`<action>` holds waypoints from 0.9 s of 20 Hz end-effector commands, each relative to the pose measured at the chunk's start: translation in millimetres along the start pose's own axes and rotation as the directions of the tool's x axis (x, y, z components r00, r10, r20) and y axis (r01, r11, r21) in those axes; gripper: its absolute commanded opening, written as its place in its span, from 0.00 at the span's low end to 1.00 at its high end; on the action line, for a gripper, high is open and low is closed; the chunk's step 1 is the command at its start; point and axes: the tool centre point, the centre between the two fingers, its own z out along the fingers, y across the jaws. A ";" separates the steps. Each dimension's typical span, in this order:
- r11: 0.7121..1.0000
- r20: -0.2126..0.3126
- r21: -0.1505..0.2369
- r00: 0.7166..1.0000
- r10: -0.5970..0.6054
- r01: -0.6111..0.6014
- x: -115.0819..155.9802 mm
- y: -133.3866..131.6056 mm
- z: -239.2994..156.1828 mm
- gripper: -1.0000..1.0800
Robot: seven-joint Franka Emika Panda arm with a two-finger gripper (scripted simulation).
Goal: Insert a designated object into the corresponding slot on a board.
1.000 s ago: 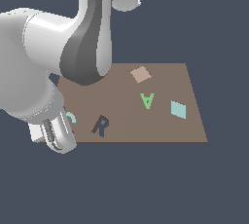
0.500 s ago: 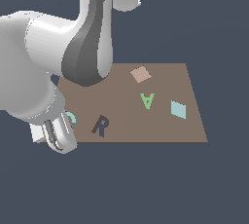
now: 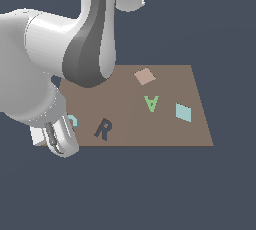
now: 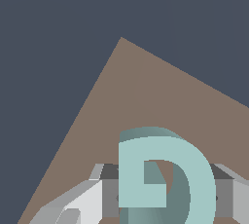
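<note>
Wrist view: teal G [image 4: 165,179] sits between end effector [image 4: 160,194] fingers, apparently gripped | over board [image 3: 165,124] near corner | slot unseen | advise: align, then lower squarely.

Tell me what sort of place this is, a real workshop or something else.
Most likely a simulated test scene, not a real room. A flat brown board floats on a plain dark backdrop with no furniture, carrying simple flat-shaded shapes such as a green letter A, and the white robot arm looks computer-rendered.
</note>
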 end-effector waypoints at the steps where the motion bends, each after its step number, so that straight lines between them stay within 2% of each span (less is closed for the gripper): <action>1: 1.000 0.000 0.000 1.000 -0.002 0.002 -1.0 0.8 0.0 0.00; 10: 0.999 0.000 0.000 0.999 -0.033 0.033 -13.9 12.3 -0.7 0.00; 18: 0.995 0.000 0.000 0.995 -0.096 0.096 -38.4 36.6 -2.0 0.00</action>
